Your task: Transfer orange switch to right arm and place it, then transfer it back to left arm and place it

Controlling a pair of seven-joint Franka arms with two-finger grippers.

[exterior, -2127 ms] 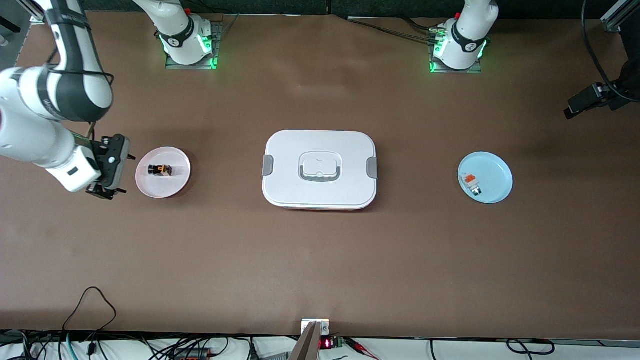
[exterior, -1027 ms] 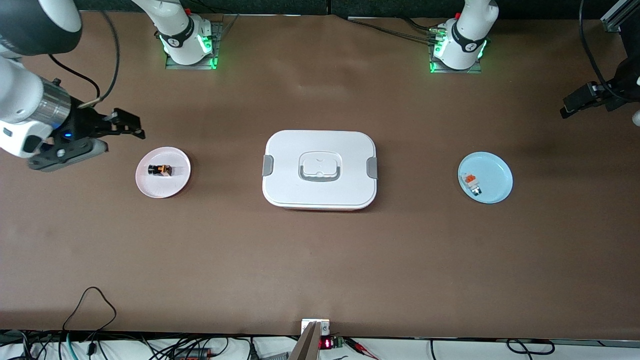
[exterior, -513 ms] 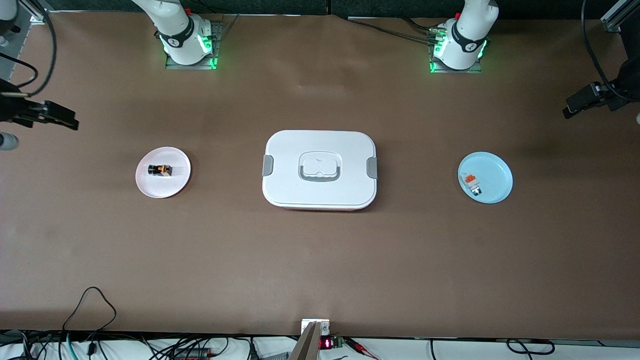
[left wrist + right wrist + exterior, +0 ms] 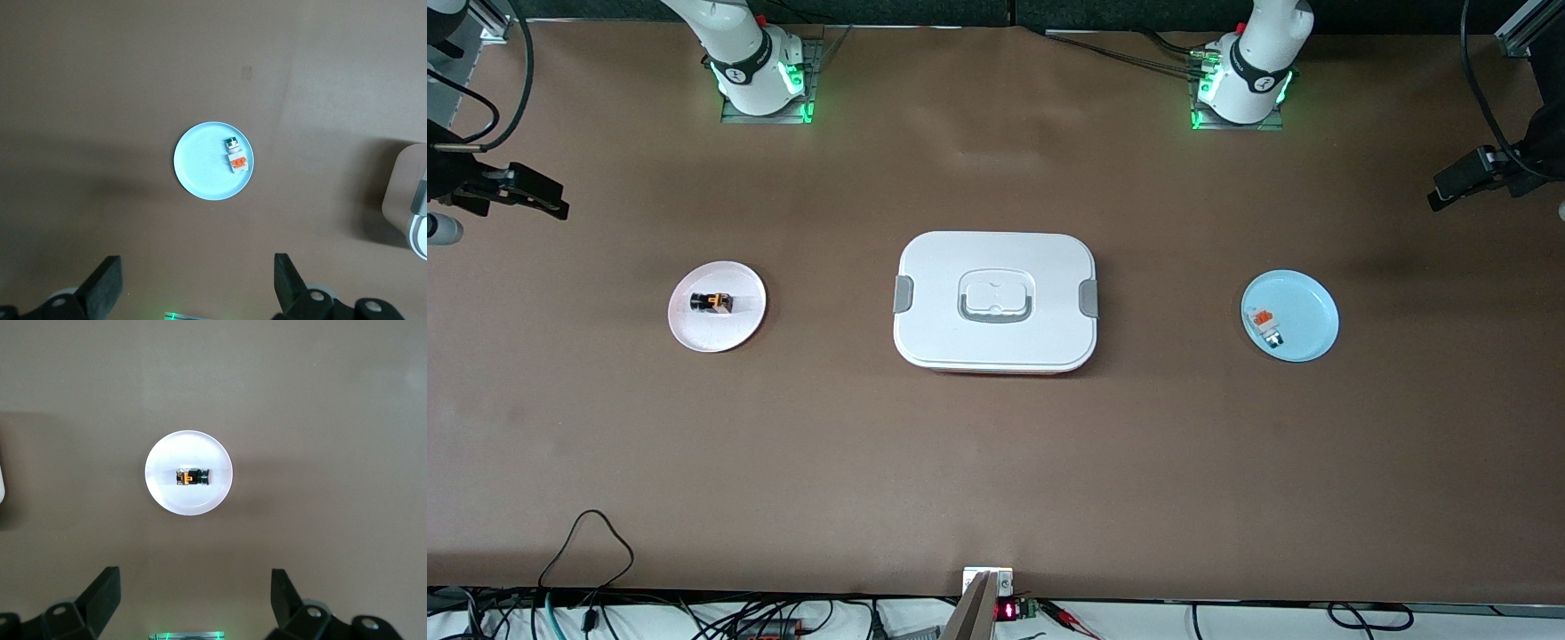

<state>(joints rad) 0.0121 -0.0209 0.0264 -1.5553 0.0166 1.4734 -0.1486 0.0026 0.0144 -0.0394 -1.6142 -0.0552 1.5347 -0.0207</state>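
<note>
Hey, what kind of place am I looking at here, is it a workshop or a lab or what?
Most likely a robotics lab test bench. Two white robot arms are bolted down at green-lit bases along one edge of a brown-covered table. Loose cables and a small red digital readout sit at the camera's edge.

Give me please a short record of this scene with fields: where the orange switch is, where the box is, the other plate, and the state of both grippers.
orange switch: lying on the pink plate, toward the right arm's end of the table
box: mid-table between the two plates, lid on
blue plate: toward the left arm's end, holds a small white-and-orange piece
right gripper: high over the pink plate, fingers open, empty
left gripper: high over the blue plate, fingers open, empty
</note>
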